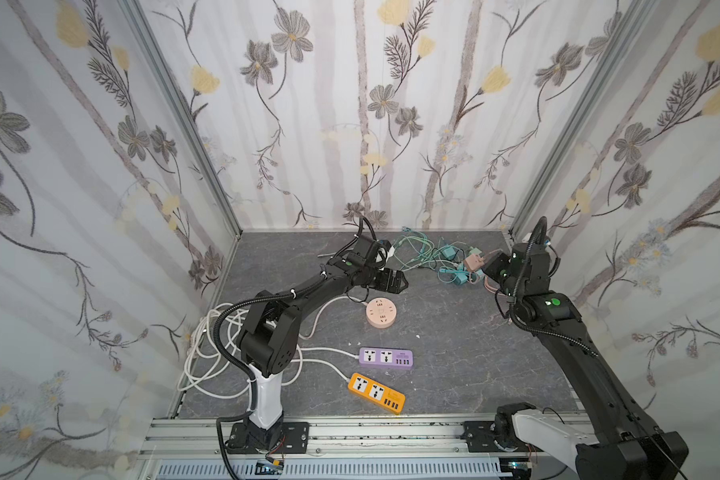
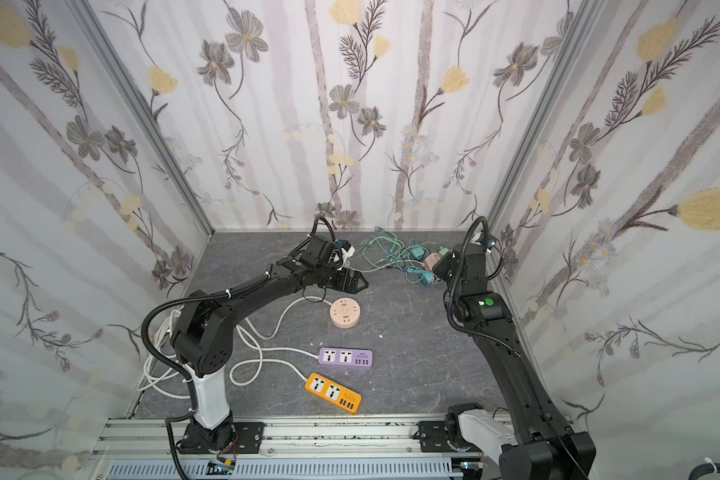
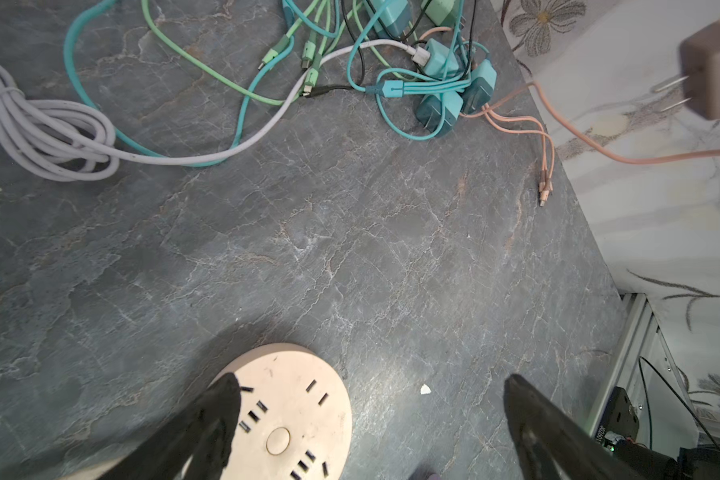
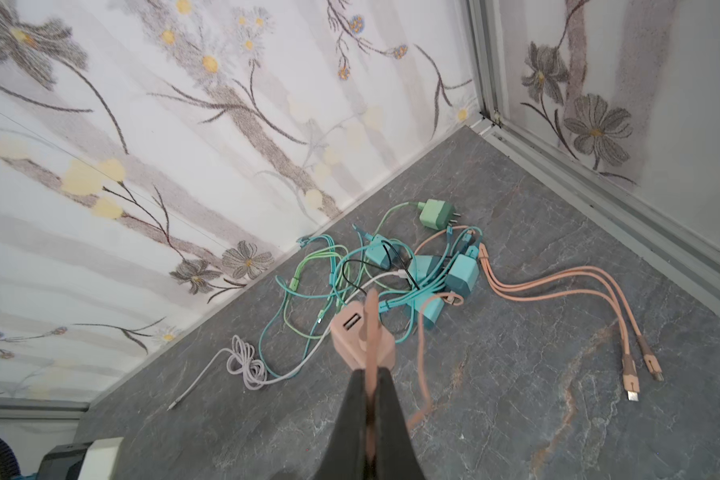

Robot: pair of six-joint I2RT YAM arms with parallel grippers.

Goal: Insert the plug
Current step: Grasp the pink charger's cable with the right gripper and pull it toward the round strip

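Lying nearest the rail point(image 1: 371, 432): orange power strip point(image 1: 376, 392), then purple power strip point(image 1: 385, 358), then round pink socket hub point(image 1: 380, 312). Left gripper point(image 1: 395, 282) hangs partly over the hub, jaws spread fully, holding nothing. Farther back, right gripper point(image 4: 368, 374) is clamped tight on the pink charger plug point(image 4: 362, 336), raised off the table point(image 1: 454, 353) beside the teal charger tangle point(image 1: 454, 276).

purple power strip point(image 1: 385, 358) label too small; no readable text

Tangled teal chargers point(image 4: 462, 276), green charger point(image 4: 435, 214), coiled white cable point(image 4: 246, 368), grey stone tabletop point(image 1: 454, 353), floral walls point(image 1: 350, 124)
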